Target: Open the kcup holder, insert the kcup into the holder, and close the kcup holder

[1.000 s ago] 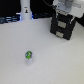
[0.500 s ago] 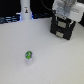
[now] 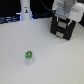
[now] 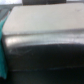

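One kcup [image 3: 29,55]: white pod, green and blue top, set upright on the white tabletop [image 3: 47,62], toward the exterior view's left and well apart from the holder.

One holder [image 3: 63,28]: black box, placed at the exterior view's upper right on the tabletop; two front panels are made out faintly. No pod slots can be seen.

One arm, white, located directly above the holder; its claw [image 3: 65,17] is seen at the holder's top. Claw spread cannot be told.

One white bottle-shaped object [image 3: 25,10]: standing at the back, exterior view's left.

Wrist view: one grey blurred slab [image 4: 42,25] above a dark surface is shown; no fingers are distinguished.
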Tool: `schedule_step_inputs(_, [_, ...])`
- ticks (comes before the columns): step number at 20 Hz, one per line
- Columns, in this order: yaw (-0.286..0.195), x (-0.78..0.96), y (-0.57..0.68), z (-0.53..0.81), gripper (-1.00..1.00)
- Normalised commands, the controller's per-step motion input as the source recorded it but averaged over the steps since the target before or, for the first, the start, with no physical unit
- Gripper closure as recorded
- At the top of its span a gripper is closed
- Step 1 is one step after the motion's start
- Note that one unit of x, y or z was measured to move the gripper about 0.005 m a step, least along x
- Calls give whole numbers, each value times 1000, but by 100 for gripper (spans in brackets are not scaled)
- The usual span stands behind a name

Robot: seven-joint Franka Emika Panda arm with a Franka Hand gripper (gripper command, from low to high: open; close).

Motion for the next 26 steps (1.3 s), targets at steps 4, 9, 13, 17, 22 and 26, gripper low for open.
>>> schedule_step_inputs(4, [-20, 400, -72, 96, 100])
schedule_step_inputs(9, [-43, 752, -170, 205, 100])
schedule_step_inputs(13, [-55, 927, -234, 169, 100])
schedule_step_inputs(17, [-78, 947, -293, 85, 100])
schedule_step_inputs(22, [-79, 947, -297, 78, 100])
schedule_step_inputs(26, [-74, 950, -290, 126, 100])
